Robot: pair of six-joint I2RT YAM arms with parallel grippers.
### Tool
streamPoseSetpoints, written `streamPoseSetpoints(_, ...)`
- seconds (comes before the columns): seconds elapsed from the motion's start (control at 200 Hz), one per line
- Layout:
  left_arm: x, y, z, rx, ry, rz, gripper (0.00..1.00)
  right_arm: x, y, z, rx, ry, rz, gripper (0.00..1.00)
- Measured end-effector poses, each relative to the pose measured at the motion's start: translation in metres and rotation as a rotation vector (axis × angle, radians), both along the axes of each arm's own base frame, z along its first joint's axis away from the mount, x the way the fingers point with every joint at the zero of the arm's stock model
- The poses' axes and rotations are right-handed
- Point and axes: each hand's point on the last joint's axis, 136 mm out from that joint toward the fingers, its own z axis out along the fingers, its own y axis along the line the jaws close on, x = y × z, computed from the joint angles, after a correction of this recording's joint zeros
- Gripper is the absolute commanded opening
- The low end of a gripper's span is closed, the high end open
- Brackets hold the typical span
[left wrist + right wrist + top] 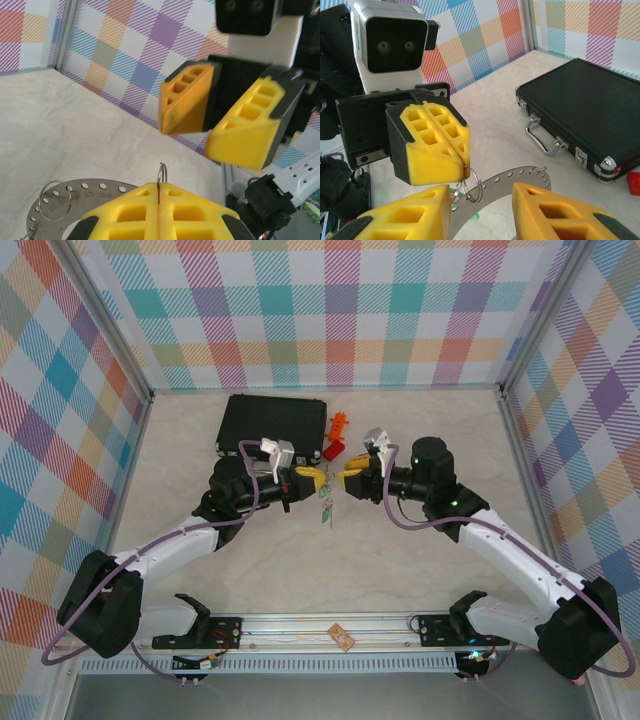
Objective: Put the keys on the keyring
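From above, we see both claws meeting tip to tip just off the long near side of the case (273, 425), toward its right end. The left claw (312, 480) is closed and the right claw (350, 483) stands a little apart. The keys (325, 508) hang under the gap between them, farther from the case. A red piece (333, 449) lies by the case's right end on the worktop (400, 580).

At the left wrist, the left claw (159, 186) presses its pads together on a thin wire loop (161, 172) poking out at their tips. The grey keyring (75, 197) runs beneath them. Opposite, the right claw (207, 137) is partly open and holds nothing.

At the right wrist, the right claw (482, 200) stands apart around empty air. The left claw (455, 160) pinches the loop, and the keyring (520, 177) curves near the case's (585, 110) handle side.
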Motion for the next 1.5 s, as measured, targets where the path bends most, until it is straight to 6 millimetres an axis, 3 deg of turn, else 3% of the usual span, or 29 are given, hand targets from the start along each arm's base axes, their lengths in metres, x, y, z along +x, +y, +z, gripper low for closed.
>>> streamPoseSetpoints(0.16, 0.002, 0.001, -0.009, 0.044, -0.007, 0.01, 0.0, 0.005, 0.005, 0.014, -0.053, 0.018, 0.022, 0.34)
streamPoseSetpoints(0.295, 0.004, 0.002, -0.016, 0.072, -0.006, 0.023, 0.0, 0.011, 0.015, 0.013, -0.116, 0.061, 0.073, 0.34)
streamPoseSetpoints(0.675, 0.004, 0.003, -0.016, 0.081, -0.028, 0.029, 0.0, 0.003, 0.02, -0.04, -0.258, 0.207, 0.186, 0.31)
streamPoseSetpoints(0.965, 0.004, 0.003, -0.016, 0.081, -0.028, 0.028, 0.0, 0.0, 0.025, -0.047, -0.255, 0.229, 0.223, 0.18)
streamPoseSetpoints(1.08, 0.004, 0.003, -0.015, 0.08, -0.029, 0.028, 0.0, 0.0, 0.025, -0.046, -0.249, 0.221, 0.228, 0.1)
streamPoseSetpoints(1.135, 0.004, 0.003, -0.016, 0.08, -0.029, 0.028, 0.0, 0.0, 0.026, -0.044, -0.242, 0.222, 0.232, 0.0)
streamPoseSetpoints(1.295, 0.004, 0.003, -0.015, 0.08, -0.03, 0.029, 0.0, -0.001, 0.027, -0.043, -0.232, 0.222, 0.238, 0.0)
streamPoseSetpoints(1.37, 0.005, 0.003, -0.015, 0.078, -0.028, 0.032, 0.08, 0.0, 0.028, -0.044, -0.228, 0.219, 0.237, 0.0)
streamPoseSetpoints(1.44, 0.006, 0.003, -0.015, 0.078, -0.023, 0.038, 0.25, 0.001, 0.028, -0.045, -0.218, 0.209, 0.234, 0.0)
streamPoseSetpoints(1.5, 0.005, 0.004, -0.012, 0.066, -0.009, 0.042, 0.3, 0.001, 0.028, -0.047, -0.209, 0.196, 0.228, 0.0)
